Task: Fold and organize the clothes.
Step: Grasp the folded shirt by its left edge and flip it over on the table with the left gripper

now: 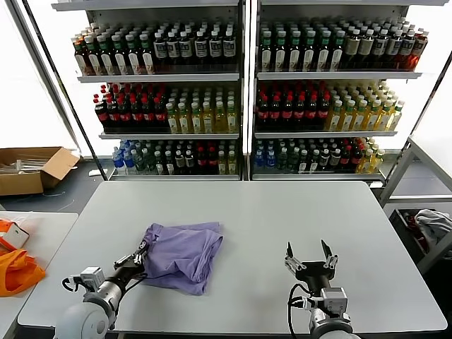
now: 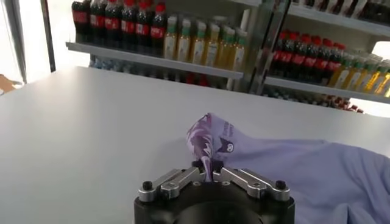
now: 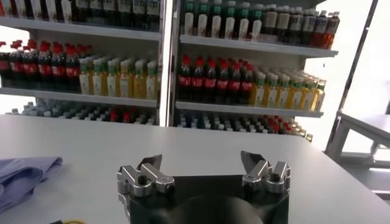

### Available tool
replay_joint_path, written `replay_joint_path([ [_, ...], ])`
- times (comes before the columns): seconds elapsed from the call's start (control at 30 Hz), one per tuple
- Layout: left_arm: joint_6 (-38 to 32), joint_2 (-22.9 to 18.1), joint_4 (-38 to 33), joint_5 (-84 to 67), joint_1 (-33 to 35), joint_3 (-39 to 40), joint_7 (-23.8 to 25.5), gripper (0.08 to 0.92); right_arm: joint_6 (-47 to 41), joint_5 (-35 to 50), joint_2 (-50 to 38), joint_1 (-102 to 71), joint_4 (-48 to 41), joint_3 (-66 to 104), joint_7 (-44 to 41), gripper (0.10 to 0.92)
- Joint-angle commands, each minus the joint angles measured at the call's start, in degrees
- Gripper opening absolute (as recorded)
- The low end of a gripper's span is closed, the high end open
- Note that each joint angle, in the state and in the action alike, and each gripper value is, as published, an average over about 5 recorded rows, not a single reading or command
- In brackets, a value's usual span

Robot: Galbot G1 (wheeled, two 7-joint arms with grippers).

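Just one T-shirt [image 1: 182, 256], left gripper [image 1: 140, 254] pinching.

Appearing as mock retail shop: bottled drinks [image 1: 176, 113] filling tall shelving units [image 1: 244, 78]; grey table [image 1: 282, 212] standing before; cardboard box [image 1: 32, 169] lying alongside.

Both grippers, left gripper [image 1: 139, 253] and right gripper [image 1: 311, 254], share black bodies with silver finger links (black screws at each pivot), black cables looping behind pale grey wrists.
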Motion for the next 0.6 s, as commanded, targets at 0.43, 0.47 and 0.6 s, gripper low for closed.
replay_joint_path([
  [0.43, -1.91, 14.66, 6.6, -1.2, -0.91, -24.49, -0.53, 0.102, 0.25, 1.61, -0.8, 2.97, -2.52, -0.45, 0.32, 0.823],
  [0.47, -1.77, 16.2, 7.08, -2.12, -0.92, -25.96, -0.58, 0.102, 0.25, 1.71, -0.78, 3.14, -2.68, -0.5, 0.38, 0.823],
  [0.6, -2.05, 20.67, 8.79, -2.94, -1.06, -29.4, -0.41, 0.102, 0.33, 1.77, -0.64, 3.56, -3.27, -1.1, 0.51, 0.823],
])
